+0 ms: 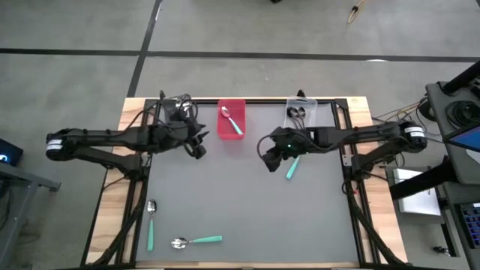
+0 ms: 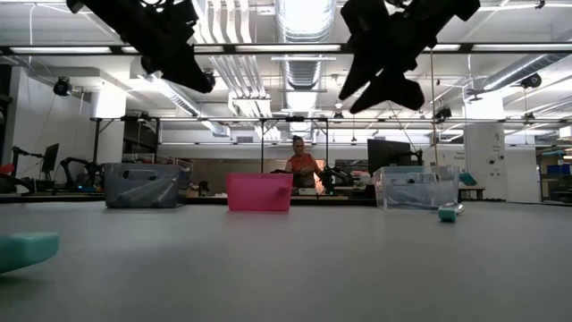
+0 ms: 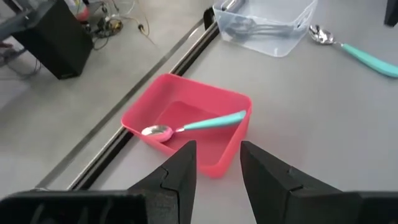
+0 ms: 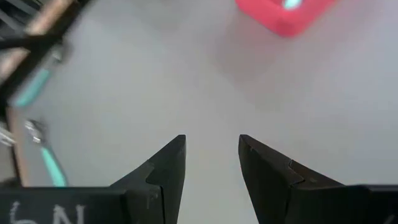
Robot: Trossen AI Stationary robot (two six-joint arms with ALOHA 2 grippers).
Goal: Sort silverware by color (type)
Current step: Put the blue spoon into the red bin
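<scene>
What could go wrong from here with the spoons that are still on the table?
The teal spoon lies partly under the right gripper, so a descent may knock it aside. Two spoons near the table's front edge lie flat and could slide off when pinched.

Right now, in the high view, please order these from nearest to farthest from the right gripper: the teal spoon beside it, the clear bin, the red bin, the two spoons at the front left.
From the right gripper:
1. Teal spoon, just beside it.
2. Clear bin, back right.
3. Red bin, back middle.
4. Two spoons at the front left, farthest.
</scene>
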